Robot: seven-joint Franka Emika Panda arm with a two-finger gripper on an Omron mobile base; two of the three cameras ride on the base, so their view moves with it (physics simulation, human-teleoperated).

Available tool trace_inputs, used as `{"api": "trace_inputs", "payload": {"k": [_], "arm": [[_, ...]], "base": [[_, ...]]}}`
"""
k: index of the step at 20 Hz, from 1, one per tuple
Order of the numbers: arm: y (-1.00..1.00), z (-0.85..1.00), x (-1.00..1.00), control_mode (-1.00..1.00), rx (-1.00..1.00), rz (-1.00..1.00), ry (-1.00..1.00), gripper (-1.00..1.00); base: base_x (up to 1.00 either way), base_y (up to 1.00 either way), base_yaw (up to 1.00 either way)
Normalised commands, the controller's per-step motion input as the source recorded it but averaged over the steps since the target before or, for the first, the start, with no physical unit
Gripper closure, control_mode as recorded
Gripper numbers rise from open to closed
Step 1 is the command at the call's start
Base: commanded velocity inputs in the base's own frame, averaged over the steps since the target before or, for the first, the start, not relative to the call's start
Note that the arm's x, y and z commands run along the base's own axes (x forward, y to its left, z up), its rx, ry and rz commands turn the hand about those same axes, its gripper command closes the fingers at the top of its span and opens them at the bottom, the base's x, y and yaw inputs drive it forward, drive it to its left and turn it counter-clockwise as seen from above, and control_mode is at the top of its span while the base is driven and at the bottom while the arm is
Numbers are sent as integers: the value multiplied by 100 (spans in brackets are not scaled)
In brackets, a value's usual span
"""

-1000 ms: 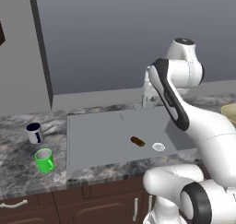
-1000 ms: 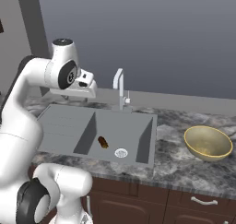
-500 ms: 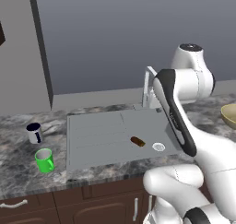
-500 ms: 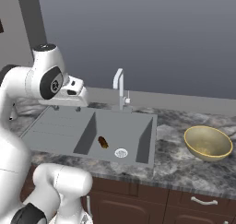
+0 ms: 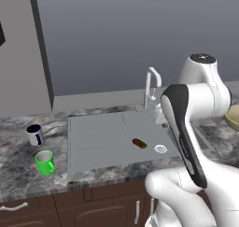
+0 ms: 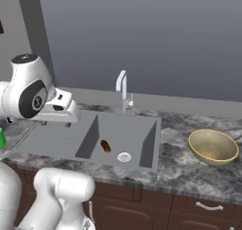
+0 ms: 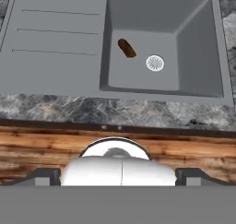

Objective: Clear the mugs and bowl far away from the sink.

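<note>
Green mug (image 5: 45,162) and navy-rimmed mug (image 5: 34,134): upright on the tabletop (image 5: 16,179), near each other, well off to the left of the pincer (image 7: 117,176), past the draining board. Bowl (image 6: 212,146): well off to its right, beyond the sink (image 7: 198,43). Probably light, stiff, smooth and breakable; best pinched across a rim wall, clear of the handle. Pincer spread wide, holding nothing, poised above the sink's near edge.

I see the grey recessed sink (image 5: 116,139) set into the marbled stone counter (image 6: 184,165), its ridged draining board to the left of the basin and the silver faucet (image 6: 122,94) behind it. A small brown oblong object (image 7: 126,48) lies in the basin just left of the round silver drain (image 7: 155,63). The green handled mug (image 5: 45,162) and the white navy-rimmed mug (image 5: 34,134) stand on the counter left of the draining board, the white one behind, while the wide tan-yellow bowl (image 6: 212,146) sits on the counter right of the sink.
</note>
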Motion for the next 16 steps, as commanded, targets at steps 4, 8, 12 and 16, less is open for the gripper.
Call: {"api": "trace_inputs", "payload": {"k": [4, 8, 12, 16], "arm": [[13, 0, -58, -100, 0, 0, 0, -100], [4, 0, -23, 100, 0, 0, 0, -100], [0, 0, 0, 100, 0, 0, 0, -100], [0, 0, 0, 100, 0, 0, 0, -100]], "base": [[0, 0, 0], [-5, 16, 2], [-2, 81, 22], [0, 77, 25]]}}
